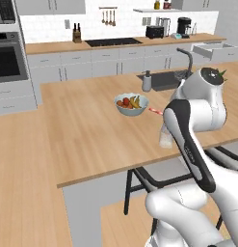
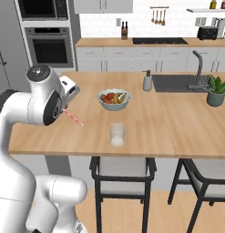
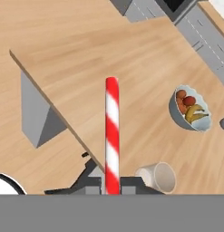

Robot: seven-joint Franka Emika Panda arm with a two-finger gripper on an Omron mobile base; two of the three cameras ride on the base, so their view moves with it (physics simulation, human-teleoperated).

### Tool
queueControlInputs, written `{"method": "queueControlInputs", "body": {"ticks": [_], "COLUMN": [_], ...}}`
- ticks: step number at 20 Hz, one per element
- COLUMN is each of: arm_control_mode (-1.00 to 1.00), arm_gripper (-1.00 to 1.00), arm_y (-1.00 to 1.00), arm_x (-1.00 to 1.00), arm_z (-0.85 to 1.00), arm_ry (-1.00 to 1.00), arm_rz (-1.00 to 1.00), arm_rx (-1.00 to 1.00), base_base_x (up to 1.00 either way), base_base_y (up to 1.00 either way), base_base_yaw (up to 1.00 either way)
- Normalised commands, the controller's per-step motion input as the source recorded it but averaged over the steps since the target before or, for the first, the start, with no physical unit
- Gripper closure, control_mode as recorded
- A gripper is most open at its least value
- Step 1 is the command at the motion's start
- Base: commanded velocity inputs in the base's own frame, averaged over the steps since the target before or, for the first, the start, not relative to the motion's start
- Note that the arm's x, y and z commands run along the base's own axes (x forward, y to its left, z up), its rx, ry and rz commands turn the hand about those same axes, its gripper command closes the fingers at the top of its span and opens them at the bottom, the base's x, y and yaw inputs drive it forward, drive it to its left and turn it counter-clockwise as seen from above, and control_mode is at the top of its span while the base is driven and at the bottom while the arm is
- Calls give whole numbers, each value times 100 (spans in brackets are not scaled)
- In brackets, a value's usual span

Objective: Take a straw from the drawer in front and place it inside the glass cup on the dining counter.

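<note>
A large light-wood slab dining counter on pale grey sides spans the kitchen, with black-framed stools tucked under its near edge. Set into its far part is a dark sink with a curved tap; a grey soap dispenser stands just beside the sink, and a small green potted plant sits at about 3 o'clock on the counter in the right base view.

Along the back wall, a wide shallow light-grey drawer stands pulled open at about 2 o'clock in the left base view; its pale inside shows, but its contents cannot be made out.

Near the counter's middle sits a pale round bowl holding fruit: yellow bananas and red and orange pieces.

A small clear glass cup stands upright near the counter's front edge, at about 6 o'clock from the bowl in the right base view. Nothing can be seen inside it.

The two-finger gripper is clamped tight on one end of a thin red and white striped straw. In the hand view the straw runs toward 12 o'clock, with the cup at about 4 o'clock beside its held end. In the right base view the straw slants above the counter, at about 10 o'clock from the cup and apart from it.
</note>
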Motion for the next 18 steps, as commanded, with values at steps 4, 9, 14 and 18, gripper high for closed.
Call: {"method": "queueControlInputs", "body": {"ticks": [4, 9, 14, 18], "arm_control_mode": [-100, -100, -100, -100], "arm_gripper": [100, 100, 100, 100], "arm_y": [-41, -33, -8, -11], "arm_x": [31, 39, 31, 28], "arm_z": [-1, 0, 0, 0], "arm_ry": [0, 0, 0, 0], "arm_rz": [4, 3, 5, 8], "arm_rx": [14, 34, 42, 38], "base_base_x": [0, 0, 0, 0], "base_base_y": [0, 0, 0, 0], "base_base_yaw": [0, 0, 0, 0]}}
